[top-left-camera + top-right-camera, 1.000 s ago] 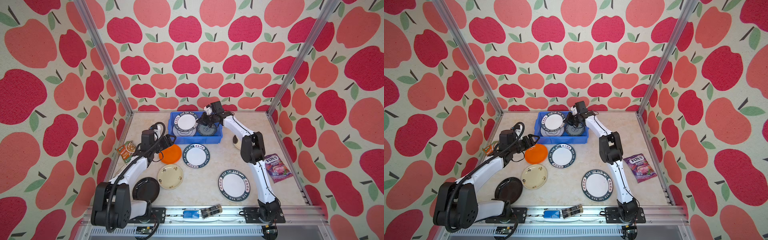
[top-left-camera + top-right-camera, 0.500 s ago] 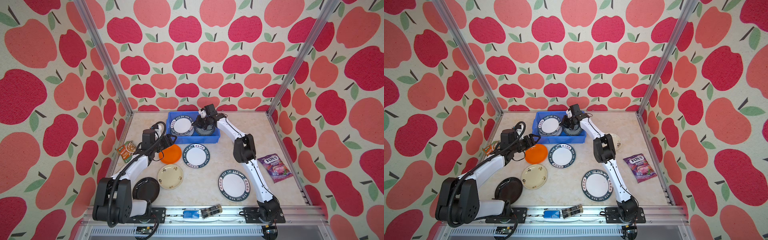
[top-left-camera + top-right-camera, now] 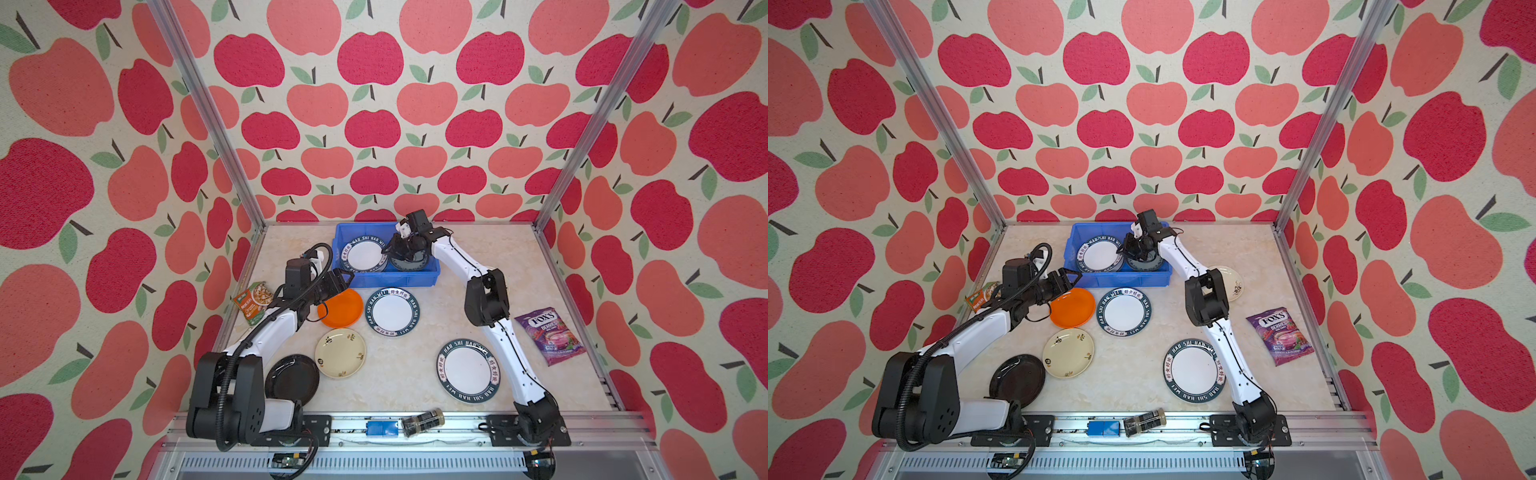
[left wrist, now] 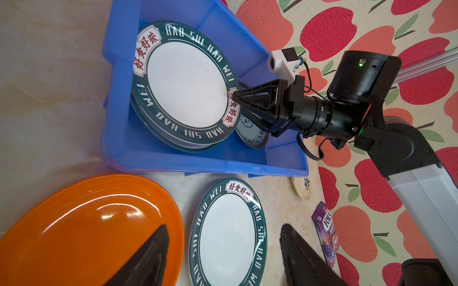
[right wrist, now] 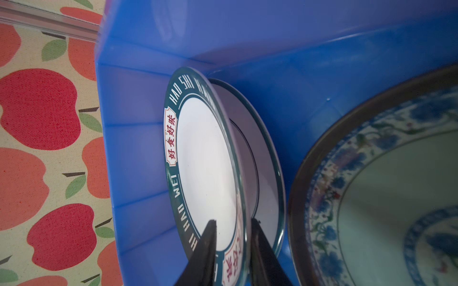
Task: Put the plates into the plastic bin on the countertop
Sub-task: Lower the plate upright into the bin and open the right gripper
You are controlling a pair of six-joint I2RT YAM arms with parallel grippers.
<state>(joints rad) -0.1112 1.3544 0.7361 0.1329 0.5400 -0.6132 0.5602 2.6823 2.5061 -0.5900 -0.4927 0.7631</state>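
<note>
The plastic bin (image 3: 390,282) (image 3: 1121,279) (image 4: 198,163) (image 5: 272,49) holds a white lettered plate (image 3: 364,255) (image 3: 1099,255) (image 4: 183,81) (image 5: 203,161) lying on another plate (image 5: 262,161), beside a teal patterned plate (image 3: 1144,264) (image 4: 250,133) (image 5: 384,185). My right gripper (image 3: 388,250) (image 3: 1123,249) (image 4: 233,95) (image 5: 234,222) straddles the lettered plate's rim, jaws slightly apart. My left gripper (image 3: 345,277) (image 3: 1073,276) (image 4: 223,247) hangs open over the orange plate (image 3: 340,309) (image 4: 86,230) and a lettered plate (image 3: 392,311) (image 4: 228,235). On the countertop (image 3: 399,395) lie a third lettered plate (image 3: 468,371), a cream plate (image 3: 340,353) and a black plate (image 3: 293,380).
Another cream plate (image 3: 1231,282) (image 4: 302,188) lies behind the right arm. A purple sweets packet (image 3: 548,336) sits at the right, a snack packet (image 3: 251,301) at the left rail. A small blue box (image 3: 378,428) and a jar (image 3: 422,422) rest on the front rail.
My right gripper moved left and down inside the bin with the lettered plate, which now lies flatter, and its jaws still straddle the rim. The left arm has barely moved.
</note>
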